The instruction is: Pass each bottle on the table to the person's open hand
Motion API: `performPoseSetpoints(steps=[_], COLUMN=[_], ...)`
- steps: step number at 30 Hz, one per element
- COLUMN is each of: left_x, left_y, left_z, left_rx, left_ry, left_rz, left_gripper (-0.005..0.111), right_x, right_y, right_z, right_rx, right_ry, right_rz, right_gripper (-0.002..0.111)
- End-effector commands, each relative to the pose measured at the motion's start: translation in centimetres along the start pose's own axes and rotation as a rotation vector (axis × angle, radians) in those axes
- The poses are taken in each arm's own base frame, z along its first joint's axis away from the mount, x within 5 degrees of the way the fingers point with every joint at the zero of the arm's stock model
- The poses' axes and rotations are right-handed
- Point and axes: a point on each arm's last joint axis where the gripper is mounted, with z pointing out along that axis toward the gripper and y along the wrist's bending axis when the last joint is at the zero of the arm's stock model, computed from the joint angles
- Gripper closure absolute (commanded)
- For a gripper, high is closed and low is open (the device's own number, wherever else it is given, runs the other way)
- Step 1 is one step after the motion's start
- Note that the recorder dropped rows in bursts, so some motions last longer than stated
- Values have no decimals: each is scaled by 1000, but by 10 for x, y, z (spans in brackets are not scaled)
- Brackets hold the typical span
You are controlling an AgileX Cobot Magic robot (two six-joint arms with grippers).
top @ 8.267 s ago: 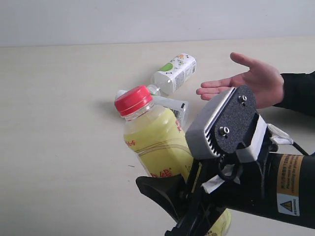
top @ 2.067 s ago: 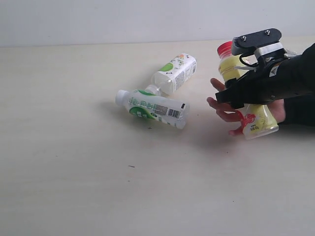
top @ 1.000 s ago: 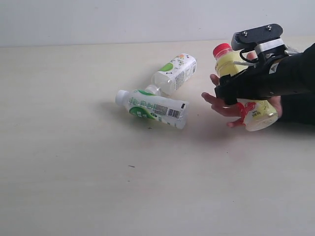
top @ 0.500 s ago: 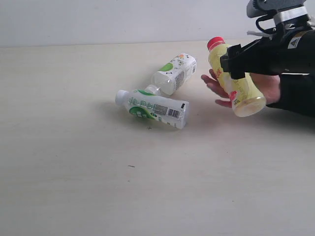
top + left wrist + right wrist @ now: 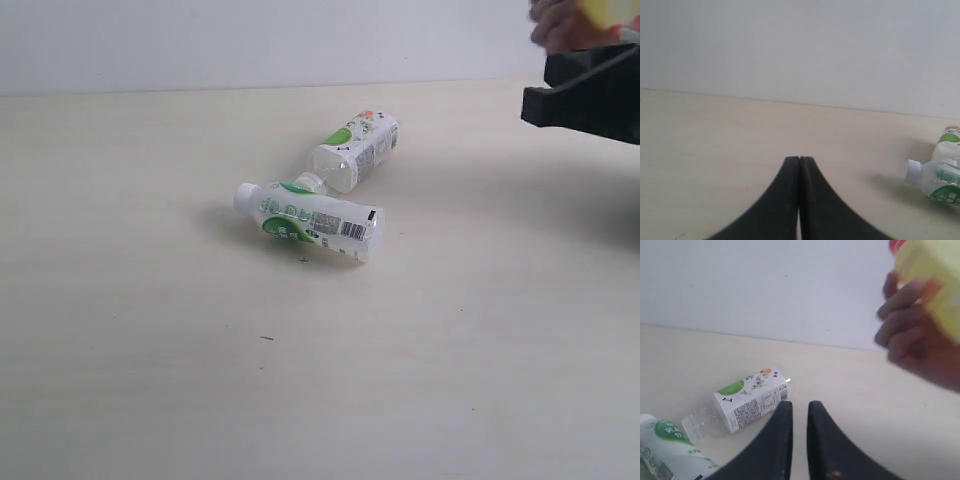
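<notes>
Two white-and-green bottles lie on the table [image 5: 150, 330]: one [image 5: 355, 150] farther back and one [image 5: 310, 220] nearer, its white cap pointing left. Both also show in the right wrist view, the farther bottle [image 5: 751, 399] and the nearer bottle [image 5: 662, 447]. The person's hand [image 5: 912, 335] is raised off the table, fingers curled around the yellow bottle [image 5: 932, 275]; both are blurred. My right gripper [image 5: 799, 405] hangs above the table, jaws a narrow gap apart and holding nothing. It appears at the right edge in the exterior view [image 5: 580, 95]. My left gripper [image 5: 799, 159] is shut and empty. No cola bottle shows.
A pale wall [image 5: 250, 40] rises behind the table's far edge. In the left wrist view the nearer bottle [image 5: 937, 181] lies at the picture's right edge, far from my left fingers.
My right gripper has let go of the yellow bottle and drawn back to the upper right. The hand has lifted away with the bottle. The two white-and-green bottles have not moved.
</notes>
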Motion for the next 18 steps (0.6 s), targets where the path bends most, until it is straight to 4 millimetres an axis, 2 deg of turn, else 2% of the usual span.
performPoseSetpoints(steps=[1,6,11,18], left_x=[0,0,0,0], left_y=[0,0,0,0], left_z=[-1,-1,-1,-1], left_rx=[0,0,0,0], left_ry=[-7,-7,-7,-7], left_rz=[-1,-1,-1,-1], left_gripper=[107,107,107,107], right_x=[19,43,55,76], right_y=[-3,5,25,25], right_z=[-10,-16,-25,-31], right_rx=[8,-99,-335,-344], right_ry=[-69,-64,-95,-29], right_rz=[3,-22,-49,-48], right_gripper=[108,108,108,108])
